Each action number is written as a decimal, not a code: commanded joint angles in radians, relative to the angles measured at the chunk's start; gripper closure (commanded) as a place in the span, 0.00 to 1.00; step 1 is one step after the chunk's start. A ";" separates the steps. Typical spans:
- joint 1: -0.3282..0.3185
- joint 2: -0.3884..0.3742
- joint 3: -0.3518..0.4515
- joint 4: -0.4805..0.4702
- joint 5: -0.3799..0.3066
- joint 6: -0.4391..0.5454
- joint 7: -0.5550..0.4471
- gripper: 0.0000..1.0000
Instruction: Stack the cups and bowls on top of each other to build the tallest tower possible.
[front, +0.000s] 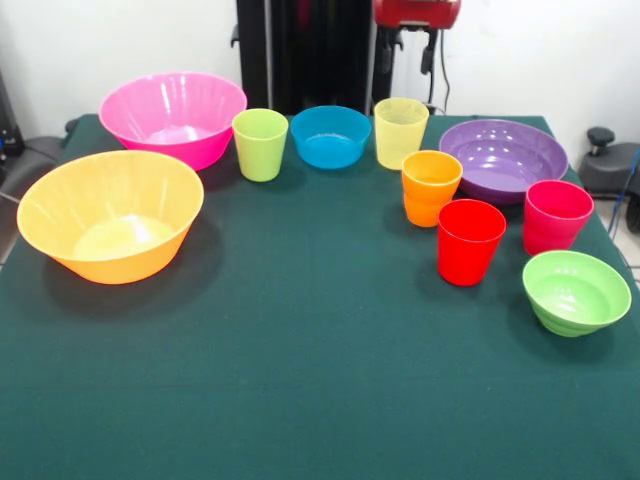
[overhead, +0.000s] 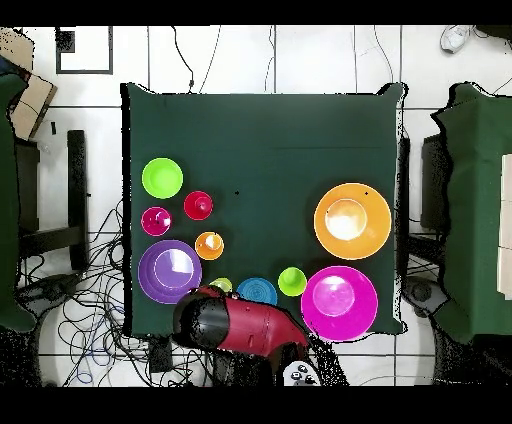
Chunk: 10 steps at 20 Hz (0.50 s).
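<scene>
Cups (front: 470, 240) and bowls (front: 110, 215) scattered unstacked, red arm (overhead: 245, 325) above blue bowl (front: 330, 136)

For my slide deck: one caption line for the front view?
Five cups and five bowls stand apart, unstacked, on a green table; arm drawn back.

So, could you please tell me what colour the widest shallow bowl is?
Purple; the shallow bowl shows best in the front view.
</scene>
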 joint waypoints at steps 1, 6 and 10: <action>0.000 -0.007 0.011 -0.024 -0.055 0.172 0.067 0.00; 0.008 0.021 0.012 -0.025 -0.062 0.137 0.079 0.00; 0.004 0.067 0.020 -0.032 -0.070 0.093 0.088 0.00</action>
